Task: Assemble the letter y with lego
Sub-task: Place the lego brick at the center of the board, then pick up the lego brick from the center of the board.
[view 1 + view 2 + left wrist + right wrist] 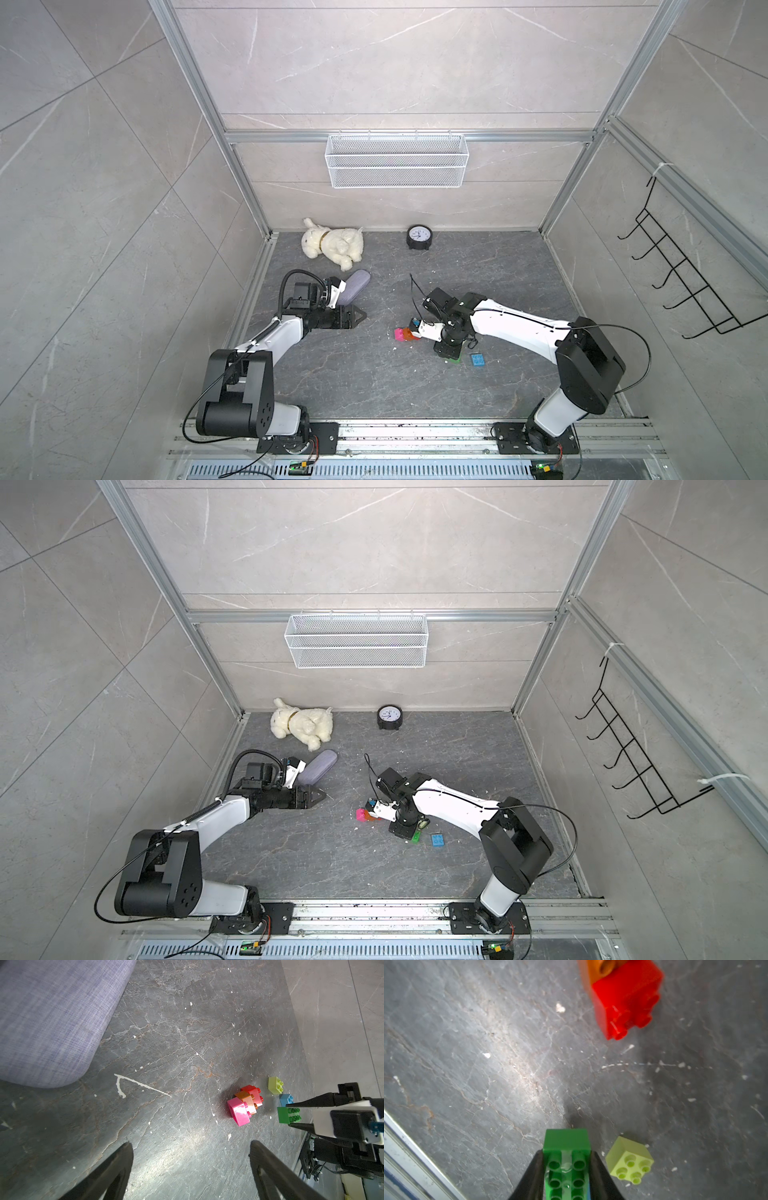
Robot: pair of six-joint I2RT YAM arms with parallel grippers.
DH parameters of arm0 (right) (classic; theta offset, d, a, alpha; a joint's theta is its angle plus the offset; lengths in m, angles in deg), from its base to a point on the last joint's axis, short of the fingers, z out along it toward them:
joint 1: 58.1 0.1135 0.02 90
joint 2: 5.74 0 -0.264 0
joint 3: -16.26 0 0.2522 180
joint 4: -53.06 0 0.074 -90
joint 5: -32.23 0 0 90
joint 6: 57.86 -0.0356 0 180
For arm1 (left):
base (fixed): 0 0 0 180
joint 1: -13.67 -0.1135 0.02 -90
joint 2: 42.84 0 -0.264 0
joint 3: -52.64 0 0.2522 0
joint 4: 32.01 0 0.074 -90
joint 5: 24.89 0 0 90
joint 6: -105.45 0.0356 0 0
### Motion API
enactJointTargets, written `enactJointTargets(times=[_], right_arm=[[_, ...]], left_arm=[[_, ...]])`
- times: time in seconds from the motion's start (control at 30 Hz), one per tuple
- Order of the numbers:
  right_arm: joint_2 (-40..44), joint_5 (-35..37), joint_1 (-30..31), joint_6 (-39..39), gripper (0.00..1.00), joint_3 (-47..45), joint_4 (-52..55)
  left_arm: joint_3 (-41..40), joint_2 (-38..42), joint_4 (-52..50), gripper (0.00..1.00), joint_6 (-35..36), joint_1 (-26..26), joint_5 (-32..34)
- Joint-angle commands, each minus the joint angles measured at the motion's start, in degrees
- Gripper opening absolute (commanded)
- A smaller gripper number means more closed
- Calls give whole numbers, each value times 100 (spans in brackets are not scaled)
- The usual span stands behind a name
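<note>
Here, the right end effector (566, 1153) clenches one green brick (566, 1138) — long axis along its fingers (533, 1172). One red-orange-pink stack (245, 1103) lies sideways on the counter (176, 1043); one yellow-green (275, 1084), one blue (285, 1099) loose. Left end effector (190, 1144) released.

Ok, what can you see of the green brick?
The green brick is shiny plastic, oblong, with two rows of round studs. The right end effector is shut on its long sides, studs facing that arm's wrist. It is down near the table, beside the yellow-green brick but apart; whether it touches the table is unclear.
</note>
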Motion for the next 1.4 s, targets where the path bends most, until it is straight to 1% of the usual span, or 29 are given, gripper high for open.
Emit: enactJointTargets(times=[0.0,0.23,0.4,0.43,0.53,0.6,0.67,0.73,0.83,0.93,1.0,1.13,1.23,1.37], right_arm=[[-195,-326,68,498,34,-13,67],[-310,-303,140,639,37,-133,-88],[-335,-254,184,704,39,-209,-129],[-327,-254,199,694,40,-208,-138],[-272,-234,200,589,48,-165,-155],[-192,-186,194,483,51,-118,-133],[-33,-135,164,303,52,-70,-141],[205,-135,22,65,52,-46,-175],[449,-237,-405,-383,52,33,-140],[387,44,-889,-921,50,179,98],[232,178,-1095,-1204,49,269,238],[-111,199,-1271,-1616,49,556,458],[-368,204,-1388,-1754,50,657,513],[-555,122,-1435,-1837,55,692,515]], left_arm=[[139,156,-53,90,147,-27,-47],[152,123,-65,90,139,-37,-56],[132,95,-2,91,55,-43,-219],[106,77,57,91,-18,-46,-321],[42,44,260,91,-199,-40,-569],[50,33,269,91,-237,-36,-572],[33,58,271,91,-210,-40,-560],[16,93,261,91,-189,-36,-532],[16,112,245,91,-183,-36,-518],[16,103,247,91,-176,-31,-504],[16,103,249,91,-185,-36,-530],[27,86,327,91,-303,-27,-706],[19,77,423,91,-431,-15,-834],[7,103,433,91,-432,-12,-788]])
